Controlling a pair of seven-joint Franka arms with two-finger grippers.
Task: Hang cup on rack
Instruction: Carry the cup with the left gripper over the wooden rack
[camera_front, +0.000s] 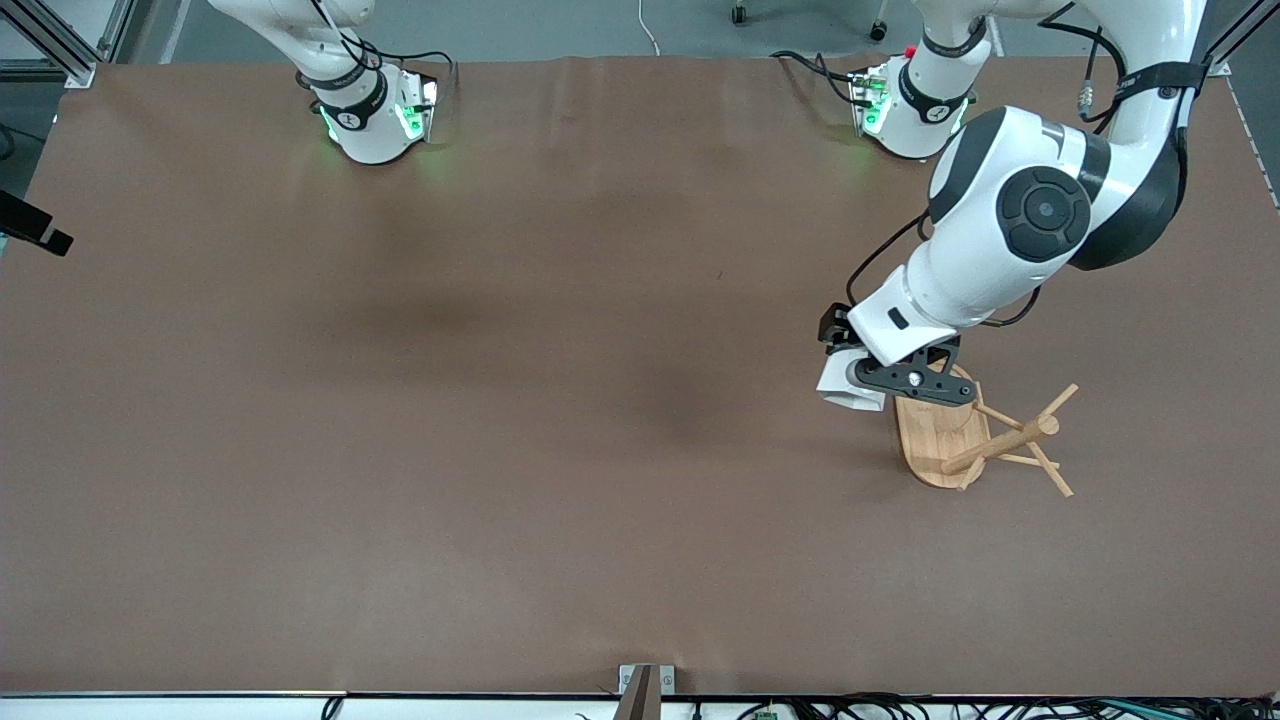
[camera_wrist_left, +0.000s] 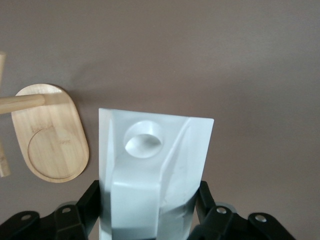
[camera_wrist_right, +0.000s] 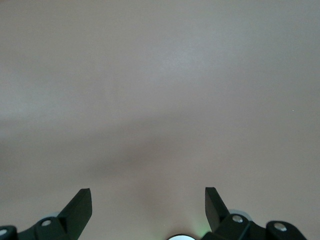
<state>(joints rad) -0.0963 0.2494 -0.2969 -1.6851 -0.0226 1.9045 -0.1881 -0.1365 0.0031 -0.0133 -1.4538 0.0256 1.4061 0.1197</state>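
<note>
White and matte, the faceted cup (camera_wrist_left: 150, 175) has flat angled panels and a tab handle pierced by a round hole, and it is clamped between the left gripper (camera_front: 880, 385) fingers, held in the air just beside the oval base of the pale bamboo rack (camera_front: 965, 440) at the left arm's end of the brown table (camera_front: 450, 400). The left arm bends down from its base, wrist tilted toward the rack's base. The right gripper (camera_wrist_right: 148, 200) waits above bare table, fingers spread apart.
</note>
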